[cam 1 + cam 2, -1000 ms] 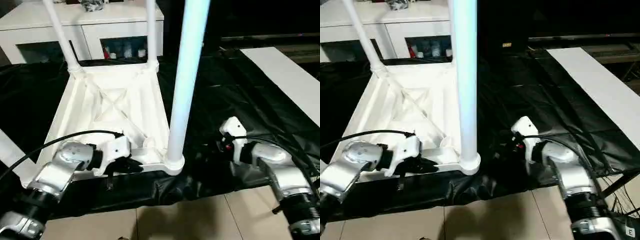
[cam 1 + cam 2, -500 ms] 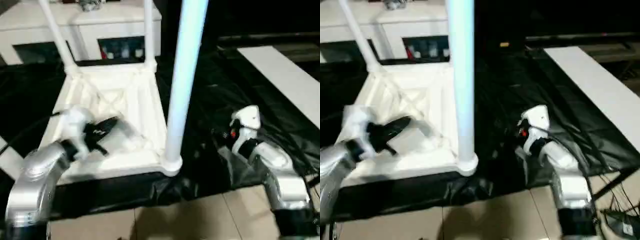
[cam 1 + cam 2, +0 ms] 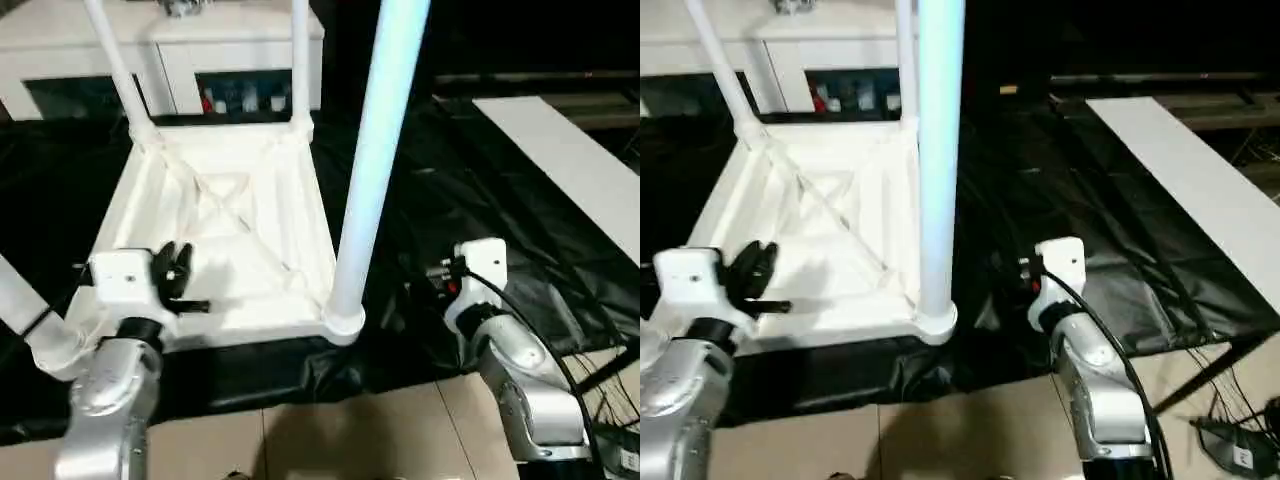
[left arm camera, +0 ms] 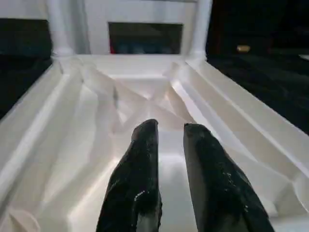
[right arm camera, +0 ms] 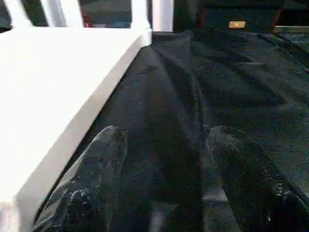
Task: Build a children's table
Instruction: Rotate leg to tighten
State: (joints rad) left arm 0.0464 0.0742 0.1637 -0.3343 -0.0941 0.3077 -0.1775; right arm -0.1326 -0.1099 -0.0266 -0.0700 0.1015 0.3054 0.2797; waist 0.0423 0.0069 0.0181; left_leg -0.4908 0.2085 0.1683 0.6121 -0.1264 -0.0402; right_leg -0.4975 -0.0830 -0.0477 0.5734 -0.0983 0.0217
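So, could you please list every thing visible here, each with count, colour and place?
table top: one, white, upside down on the black sheet, ribbed underside up.
table legs: four, white, standing in the corner sockets; near-left one cut by the picture edge.
black sheet: one, under the table top.
cabinet: one, white with glass doors, behind the table.
white board: one, far right.
left claw: black fingers slightly apart, empty, over the underside.
right claw: black fingers apart, empty, over the sheet.

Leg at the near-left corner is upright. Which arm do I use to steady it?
Left. The left gripper hovers over the table's underside right beside that upright leg. The right gripper is over the black sheet, past the upright near-right leg.
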